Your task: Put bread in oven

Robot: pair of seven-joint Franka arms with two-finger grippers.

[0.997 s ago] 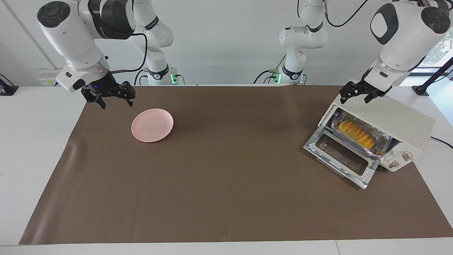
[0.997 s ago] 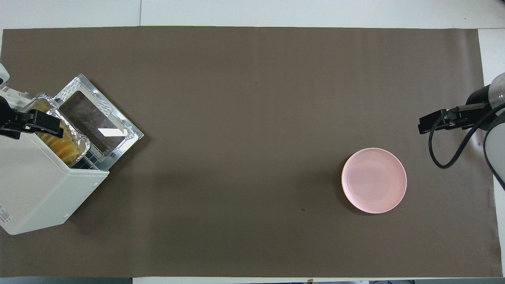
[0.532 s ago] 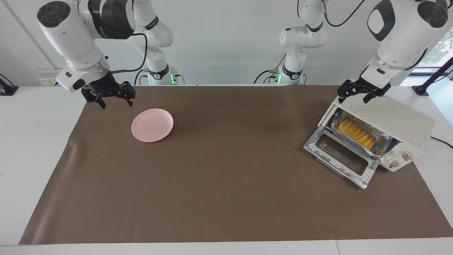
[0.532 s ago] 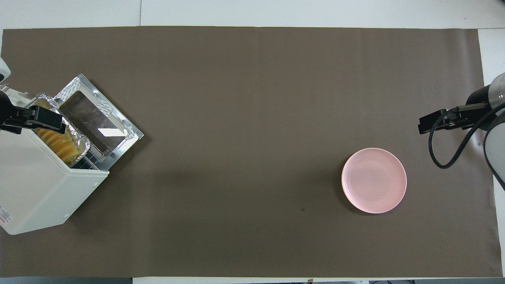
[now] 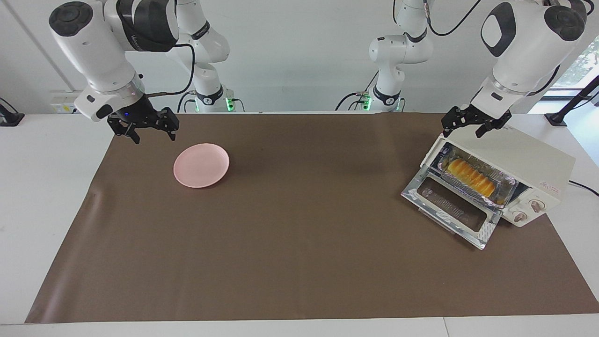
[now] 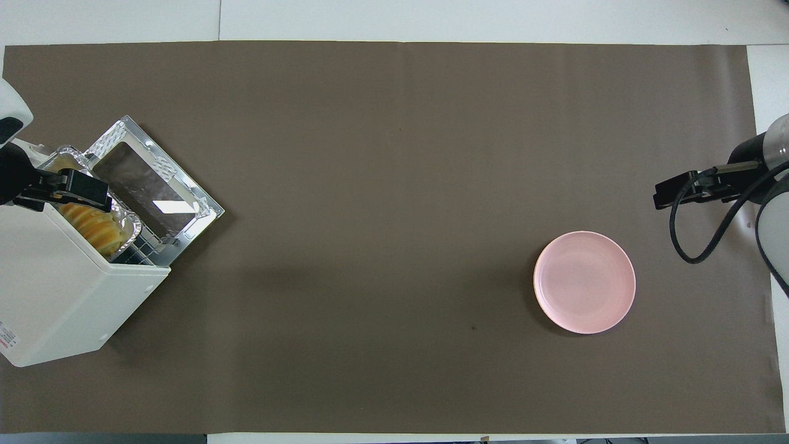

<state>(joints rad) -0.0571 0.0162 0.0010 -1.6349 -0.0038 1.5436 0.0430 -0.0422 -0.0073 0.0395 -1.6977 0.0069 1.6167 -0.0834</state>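
The bread (image 5: 470, 177) (image 6: 95, 223), a ridged yellow-orange loaf, lies in a crinkled foil tray (image 5: 507, 186) (image 6: 128, 217) inside the cream-white oven (image 5: 529, 154) (image 6: 55, 290). The oven stands at the left arm's end of the table, and its glass door (image 5: 451, 208) (image 6: 151, 185) hangs down open. My left gripper (image 5: 462, 132) (image 6: 65, 190) hovers open over the oven's top front corner, above the tray, and holds nothing. My right gripper (image 5: 154, 138) (image 6: 675, 191) waits open and empty in the air at the right arm's end.
A round pink plate (image 5: 201, 165) (image 6: 584, 282) with nothing on it sits on the brown mat (image 5: 299, 243) toward the right arm's end, close to the right gripper. The lowered oven door juts out over the mat.
My left gripper has drifted a little off the oven's top toward the middle of the table, so more of the bread shows from overhead. The right arm has not moved.
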